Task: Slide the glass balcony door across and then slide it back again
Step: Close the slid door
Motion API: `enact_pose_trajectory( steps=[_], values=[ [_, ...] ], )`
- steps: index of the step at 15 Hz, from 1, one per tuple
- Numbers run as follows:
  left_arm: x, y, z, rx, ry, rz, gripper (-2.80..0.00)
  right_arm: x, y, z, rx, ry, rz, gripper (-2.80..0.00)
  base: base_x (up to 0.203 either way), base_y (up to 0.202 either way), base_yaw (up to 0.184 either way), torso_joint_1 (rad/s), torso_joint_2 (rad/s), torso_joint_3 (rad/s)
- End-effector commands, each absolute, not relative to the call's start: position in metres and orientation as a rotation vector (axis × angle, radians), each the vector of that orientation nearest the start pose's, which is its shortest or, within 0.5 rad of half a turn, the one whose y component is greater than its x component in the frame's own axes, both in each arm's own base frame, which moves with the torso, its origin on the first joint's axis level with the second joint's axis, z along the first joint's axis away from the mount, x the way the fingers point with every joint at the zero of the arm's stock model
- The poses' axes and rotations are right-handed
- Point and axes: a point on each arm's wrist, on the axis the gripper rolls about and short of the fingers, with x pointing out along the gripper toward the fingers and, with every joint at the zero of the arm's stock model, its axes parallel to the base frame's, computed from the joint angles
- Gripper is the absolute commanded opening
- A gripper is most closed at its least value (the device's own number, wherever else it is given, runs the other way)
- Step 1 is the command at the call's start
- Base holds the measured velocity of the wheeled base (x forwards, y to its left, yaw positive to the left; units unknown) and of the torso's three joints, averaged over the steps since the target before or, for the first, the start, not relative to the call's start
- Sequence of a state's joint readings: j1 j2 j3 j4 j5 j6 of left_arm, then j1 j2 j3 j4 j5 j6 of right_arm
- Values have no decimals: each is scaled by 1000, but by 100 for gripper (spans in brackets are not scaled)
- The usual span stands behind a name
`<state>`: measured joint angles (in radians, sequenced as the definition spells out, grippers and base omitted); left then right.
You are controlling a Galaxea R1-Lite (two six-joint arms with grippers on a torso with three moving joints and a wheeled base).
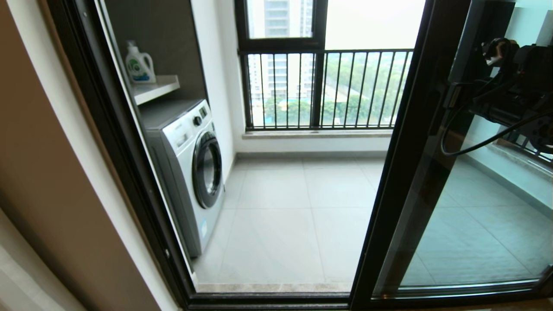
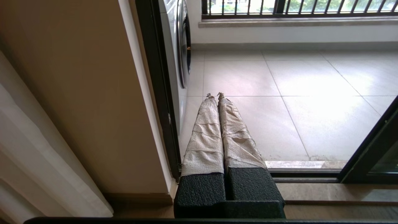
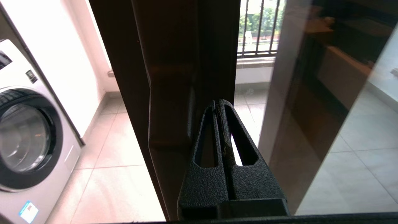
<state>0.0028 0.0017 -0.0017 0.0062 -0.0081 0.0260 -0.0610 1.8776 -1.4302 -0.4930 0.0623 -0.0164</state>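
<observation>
The glass balcony door (image 1: 466, 224) stands slid to the right, so the doorway on the left is open. Its dark upright (image 1: 406, 172) runs from floor to ceiling. My right arm (image 1: 514, 82) reaches in from the upper right at handle height. In the right wrist view the right gripper (image 3: 218, 104) is shut and empty. Its tips rest against the upright just beside the bar handle (image 3: 169, 105), on the glass side. The left gripper (image 2: 214, 95) is shut and empty, with cloth-wrapped fingers (image 2: 203, 137). It hangs low by the left jamb, pointing level toward the balcony.
A white washing machine (image 1: 194, 168) stands inside the balcony on the left under a shelf with a detergent bottle (image 1: 139, 64). The black-barred railing (image 1: 328, 86) closes the far side. The dark left jamb (image 1: 112, 142) and the floor track (image 1: 268, 298) border the opening.
</observation>
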Motion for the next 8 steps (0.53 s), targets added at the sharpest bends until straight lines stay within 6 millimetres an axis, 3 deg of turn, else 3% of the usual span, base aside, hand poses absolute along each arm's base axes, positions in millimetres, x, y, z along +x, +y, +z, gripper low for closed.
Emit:
enact_pose_trajectory(
  steps=[1, 8],
  values=[
    [-23, 0, 75, 26, 7, -5, -280, 381, -8, 286, -19, -57, 27, -280, 0, 0, 0, 0, 0, 0],
    [-23, 0, 75, 26, 8, -5, -280, 377, 53, 285, -37, -55, 124, -280, 0, 0, 0, 0, 0, 0]
  ],
)
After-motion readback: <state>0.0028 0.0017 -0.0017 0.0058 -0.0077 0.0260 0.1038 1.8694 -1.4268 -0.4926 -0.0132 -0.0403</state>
